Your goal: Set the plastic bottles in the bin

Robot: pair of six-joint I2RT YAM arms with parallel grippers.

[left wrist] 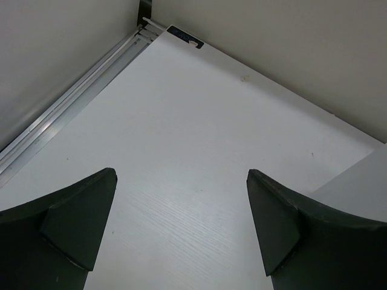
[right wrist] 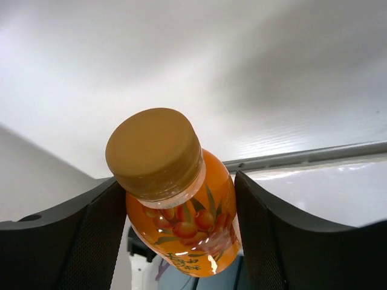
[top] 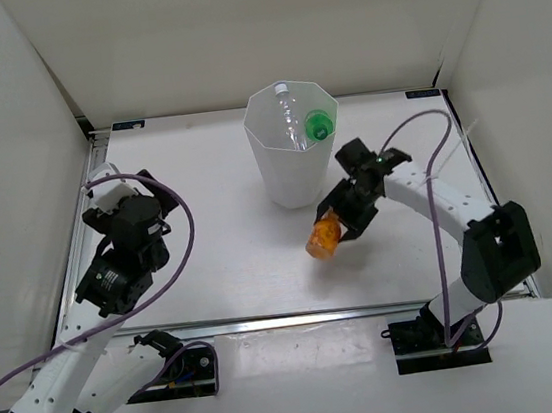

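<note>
The tall white faceted bin (top: 274,171) stands at the far middle of the table. A clear bottle (top: 289,116) and a green bottle (top: 319,126) lie inside it. My right gripper (top: 340,221) is shut on the orange bottle (top: 324,237), held in the air just in front and to the right of the bin. In the right wrist view the orange bottle (right wrist: 181,208) sits between the two fingers (right wrist: 272,241), cap toward the camera. My left gripper (top: 146,212) is open and empty at the left side; its view (left wrist: 181,223) shows only bare table. The blue-labelled and white-red-labelled bottles are out of view.
White walls enclose the table on three sides. A metal rail (left wrist: 72,103) runs along the table's left edge. A rail (top: 300,316) also borders the near edge by the arm bases. Purple cables loop off both arms.
</note>
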